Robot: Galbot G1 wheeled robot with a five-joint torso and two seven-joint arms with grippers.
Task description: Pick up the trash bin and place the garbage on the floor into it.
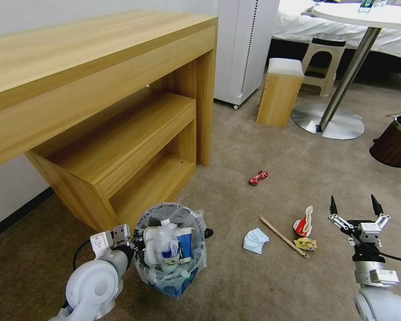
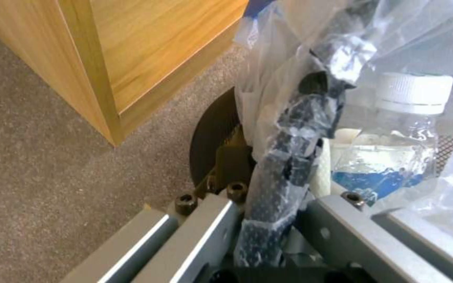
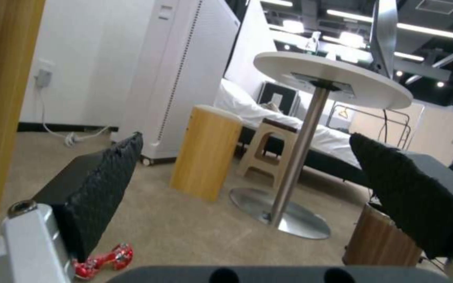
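The trash bin point(image 1: 170, 267), a dark wire bin lined with a clear bag, is near the desk's foot. It holds a plastic bottle point(image 2: 394, 149), a blue-white cup and white litter. My left gripper point(image 1: 130, 243) is shut on the bin's bagged rim point(image 2: 295, 149). On the beige floor point(image 1: 254, 285) lie a red wrapper point(image 1: 258, 177), a blue-white face mask, a wooden stick point(image 1: 283, 236), a crushed red cup point(image 1: 304, 224) and a yellow scrap point(image 1: 305, 243). My right gripper point(image 1: 355, 208) hangs open to the right of the red cup, with nothing between its fingers point(image 3: 106, 188).
A wooden desk point(image 1: 98, 111) with low shelves stands close on the left. Farther off are a white cabinet point(image 1: 245, 44), a wooden stool point(image 1: 278, 96), a round table's metal base point(image 1: 327, 122) and a brown wood-grain bin point(image 1: 394, 142) at far right.
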